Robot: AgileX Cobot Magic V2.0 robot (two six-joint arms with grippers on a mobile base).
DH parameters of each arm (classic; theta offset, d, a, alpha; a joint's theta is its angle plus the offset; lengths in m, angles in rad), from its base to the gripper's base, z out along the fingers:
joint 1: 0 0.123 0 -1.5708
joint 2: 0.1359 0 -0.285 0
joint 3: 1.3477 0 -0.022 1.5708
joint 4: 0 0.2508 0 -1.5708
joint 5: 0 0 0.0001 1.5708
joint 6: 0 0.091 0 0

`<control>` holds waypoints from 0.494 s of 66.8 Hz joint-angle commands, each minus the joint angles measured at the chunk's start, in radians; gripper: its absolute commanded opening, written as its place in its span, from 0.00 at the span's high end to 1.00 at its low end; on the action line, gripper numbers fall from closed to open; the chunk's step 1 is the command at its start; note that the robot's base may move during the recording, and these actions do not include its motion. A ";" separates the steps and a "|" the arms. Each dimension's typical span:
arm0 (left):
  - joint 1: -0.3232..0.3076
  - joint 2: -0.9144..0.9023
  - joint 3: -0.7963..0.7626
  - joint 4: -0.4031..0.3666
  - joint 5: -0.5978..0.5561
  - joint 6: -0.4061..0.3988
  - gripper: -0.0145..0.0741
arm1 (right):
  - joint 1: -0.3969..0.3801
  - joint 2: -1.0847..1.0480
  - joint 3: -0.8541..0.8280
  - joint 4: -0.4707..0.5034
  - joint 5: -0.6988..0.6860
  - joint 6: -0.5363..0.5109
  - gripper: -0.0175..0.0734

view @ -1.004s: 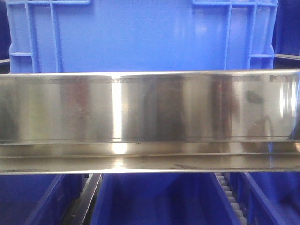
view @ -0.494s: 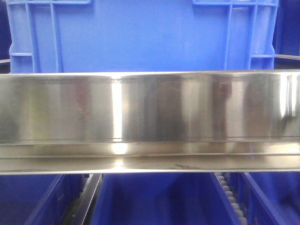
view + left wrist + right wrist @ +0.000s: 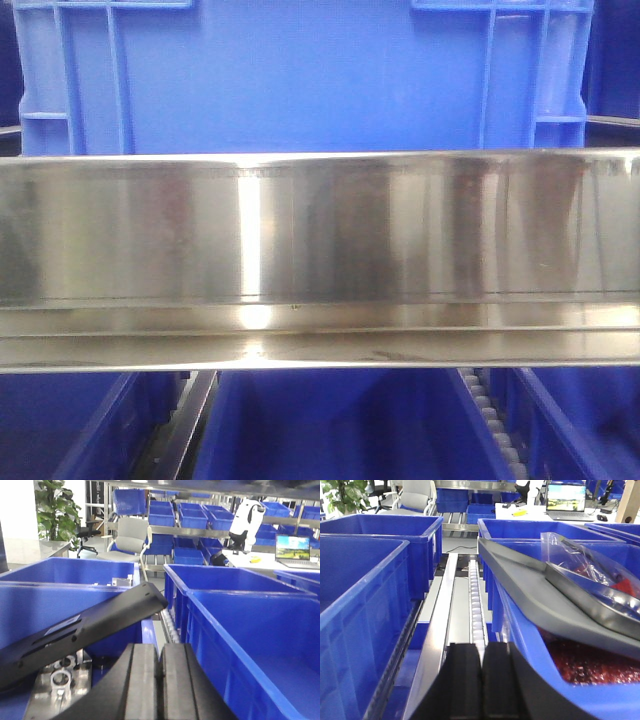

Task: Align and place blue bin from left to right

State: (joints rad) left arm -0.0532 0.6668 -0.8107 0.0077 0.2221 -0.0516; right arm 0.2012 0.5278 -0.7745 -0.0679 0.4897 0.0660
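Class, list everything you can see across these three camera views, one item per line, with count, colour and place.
blue bin: one, bright blue, above the steel beam, front view.
steel beam: one, silver, across the front view's middle.
darker crates: three, blue, below the beam.
roller track: one, white rollers, centre of right wrist view.
tray: one, grey, tilted in the right-hand crate.
plastic bag: one, clear, on the tray.
laptop: one, dark, far right background.
chair: one, grey, background.
plant: one, green, far left.
left gripper: one, black, jaws together.
right gripper: one, black, jaws together.
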 commanded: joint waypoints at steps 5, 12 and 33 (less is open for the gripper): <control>0.001 0.019 -0.010 -0.008 -0.046 -0.004 0.96 | 0.001 0.011 -0.014 0.000 -0.081 0.002 0.90; 0.001 0.019 -0.010 -0.008 -0.062 -0.004 0.96 | 0.001 0.022 -0.012 0.000 -0.177 0.002 0.90; 0.001 0.136 -0.170 -0.146 0.000 -0.004 0.96 | 0.001 0.227 -0.155 0.050 -0.134 0.002 0.90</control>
State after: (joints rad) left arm -0.0532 0.7496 -0.9103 -0.1133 0.1529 -0.0516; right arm 0.2012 0.6951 -0.8762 -0.0302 0.3495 0.0677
